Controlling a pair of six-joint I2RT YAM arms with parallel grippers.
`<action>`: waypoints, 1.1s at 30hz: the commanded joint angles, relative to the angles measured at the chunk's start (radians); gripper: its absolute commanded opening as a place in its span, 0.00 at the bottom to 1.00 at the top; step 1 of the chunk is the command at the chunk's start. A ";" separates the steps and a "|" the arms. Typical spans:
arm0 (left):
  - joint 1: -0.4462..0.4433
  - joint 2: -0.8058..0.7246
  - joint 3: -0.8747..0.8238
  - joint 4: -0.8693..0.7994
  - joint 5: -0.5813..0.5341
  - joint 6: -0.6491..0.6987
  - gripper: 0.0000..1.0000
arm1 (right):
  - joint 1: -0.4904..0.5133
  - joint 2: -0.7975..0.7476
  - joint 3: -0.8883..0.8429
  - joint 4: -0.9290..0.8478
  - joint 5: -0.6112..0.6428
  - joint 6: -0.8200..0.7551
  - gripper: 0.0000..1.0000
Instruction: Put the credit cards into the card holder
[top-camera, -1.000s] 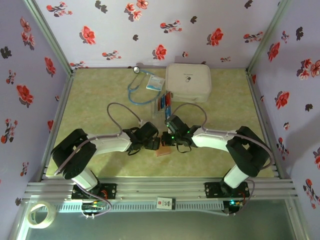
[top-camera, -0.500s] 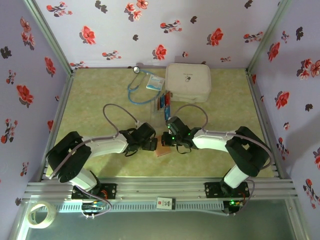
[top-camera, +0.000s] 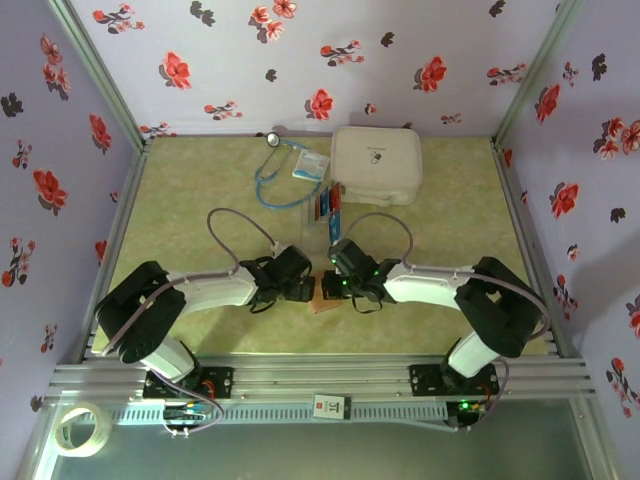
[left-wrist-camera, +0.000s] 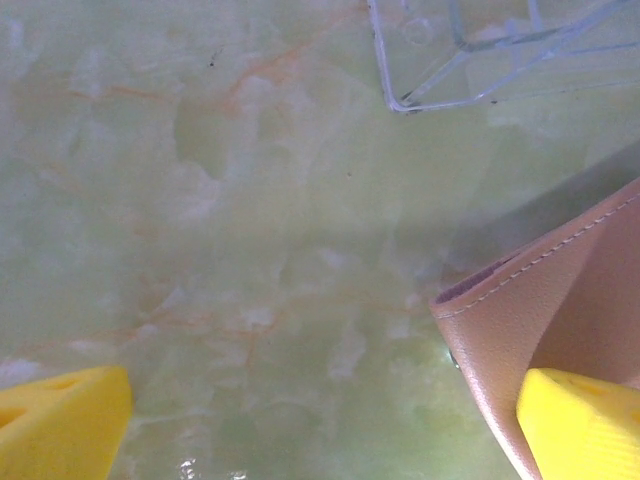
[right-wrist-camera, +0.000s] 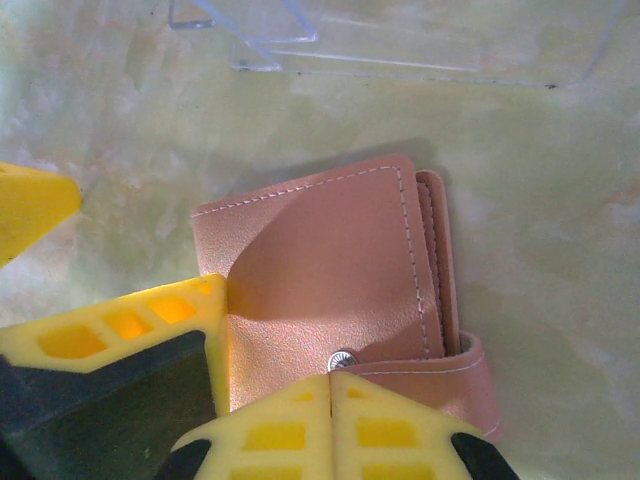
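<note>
Moved: right gripper (right-wrist-camera: 330, 385) edged closer over card holder (right-wrist-camera: 330, 260).
Right jaws: pressed together, tips over holder's snap.
Left gripper (left-wrist-camera: 320, 425): spread wide, one finger (left-wrist-camera: 580, 420) on holder.

Top external: high overhead, looking down on whole surface (top-camera: 200, 190). Wrist views: close, downward; both share card holder (right-wrist-camera: 330, 290).

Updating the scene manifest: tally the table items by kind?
stethoscope: 1
white case: 1
white-and-blue packet: 1
clear tray: 1
card holder: 1
credit cards: red and blue, too small to count
Total without credit cards: 5
</note>
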 joint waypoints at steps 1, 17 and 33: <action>0.001 0.042 -0.015 -0.045 -0.013 0.020 1.00 | 0.014 0.014 0.020 -0.069 0.033 -0.011 0.00; -0.005 0.046 -0.020 -0.038 -0.012 0.017 1.00 | 0.013 -0.016 0.081 -0.117 0.090 -0.040 0.00; -0.008 0.043 -0.026 -0.033 -0.009 0.014 1.00 | 0.017 0.088 0.088 -0.086 0.074 -0.042 0.00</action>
